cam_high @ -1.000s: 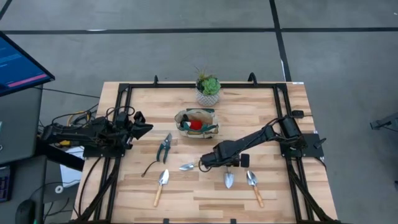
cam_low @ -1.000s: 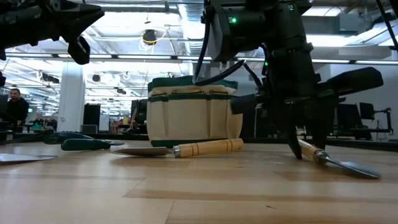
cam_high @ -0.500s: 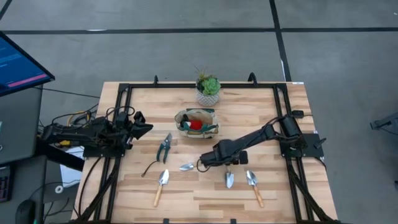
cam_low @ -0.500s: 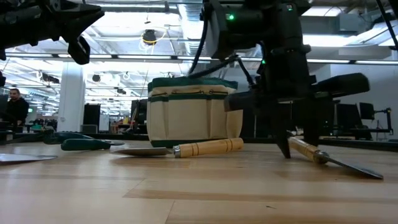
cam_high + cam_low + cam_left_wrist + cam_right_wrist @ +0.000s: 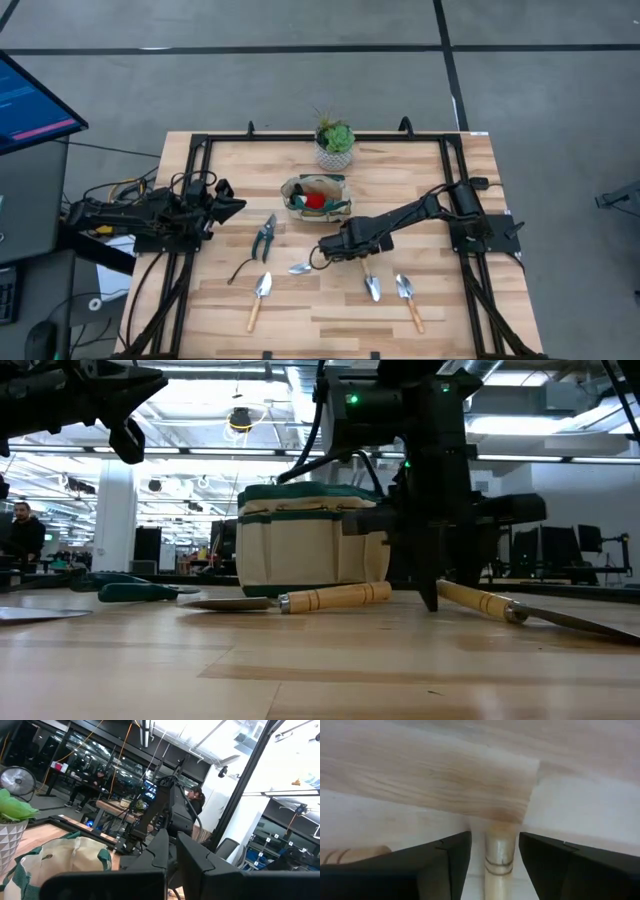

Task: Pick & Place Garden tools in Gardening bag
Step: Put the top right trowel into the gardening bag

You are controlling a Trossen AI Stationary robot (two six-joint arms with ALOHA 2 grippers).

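Observation:
My right gripper (image 5: 334, 254) points down at the table's middle, open. Its fingers straddle the wooden handle (image 5: 498, 856) of a silver-bladed trowel (image 5: 371, 286). A second trowel (image 5: 301, 267) lies just to its left, and two more (image 5: 258, 297) (image 5: 408, 298) lie near the front edge. Pruning shears (image 5: 264, 237) and a thin black curved tool (image 5: 240, 270) lie flat at the left. The tan gardening bag (image 5: 315, 197) stands upright behind, with a red item inside. My left gripper (image 5: 232, 204) waits, shut, above the table's left edge. My right gripper's fingers (image 5: 445, 860) come from above and stand across the trowel handle near its free end (image 5: 498, 845). A narrow strip of table shows on each side of the handle, so I cannot tell whether a finger touches it. The trowel lies flat on the table.
A green plant in a white pot (image 5: 335, 145) stands at the far edge behind the bag. A black frame rail (image 5: 330, 137) runs around the tabletop. A monitor (image 5: 30, 100) stands off the table's left side. Bare wood lies right of the trowels.
My right gripper has moved toward the table's left and slightly toward the bag, rolling about its downward axis, and its fingers have spread a little. The straddled trowel has turned on the table: its handle end slid left with the fingers while its blade stayed nearly in place.

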